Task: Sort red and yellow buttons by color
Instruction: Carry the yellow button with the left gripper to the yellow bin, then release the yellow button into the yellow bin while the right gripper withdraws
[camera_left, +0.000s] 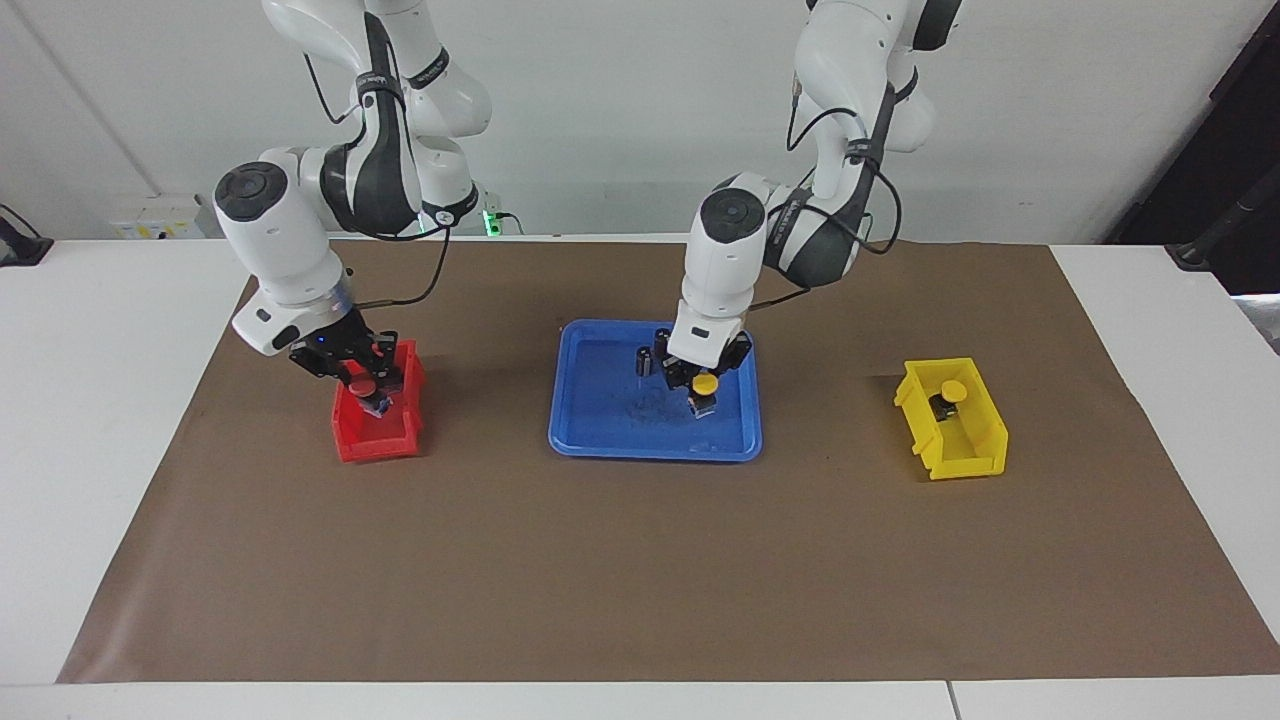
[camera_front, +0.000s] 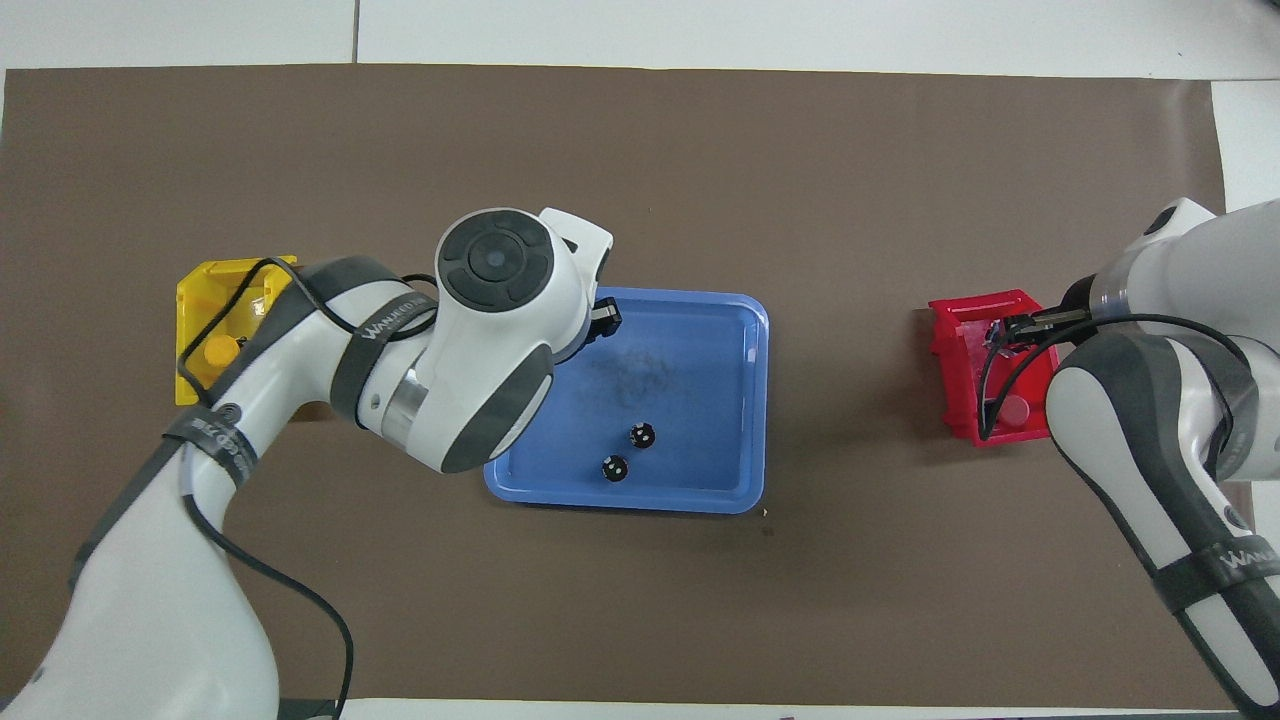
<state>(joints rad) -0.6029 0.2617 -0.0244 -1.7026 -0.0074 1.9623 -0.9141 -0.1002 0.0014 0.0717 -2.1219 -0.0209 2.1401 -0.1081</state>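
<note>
In the facing view, the left tool (camera_left: 703, 386) is pressed onto a yellow button (camera_left: 706, 385) and holds it just over the blue tray (camera_left: 600, 440); two dark cylinders (camera_left: 652, 352) are seen in the tray, nearer to the robots; the right tool (camera_left: 362, 381) is pinched on a red button (camera_left: 363, 387) over the red bin (camera_left: 378, 440); another yellow button (camera_left: 950, 396) is seen in the yellow bin (camera_left: 965, 455).

In the overhead view, the left tool is hidden by its arm; the second red button (camera_front: 1015, 408) is seen in the red bin (camera_front: 960, 370).
</note>
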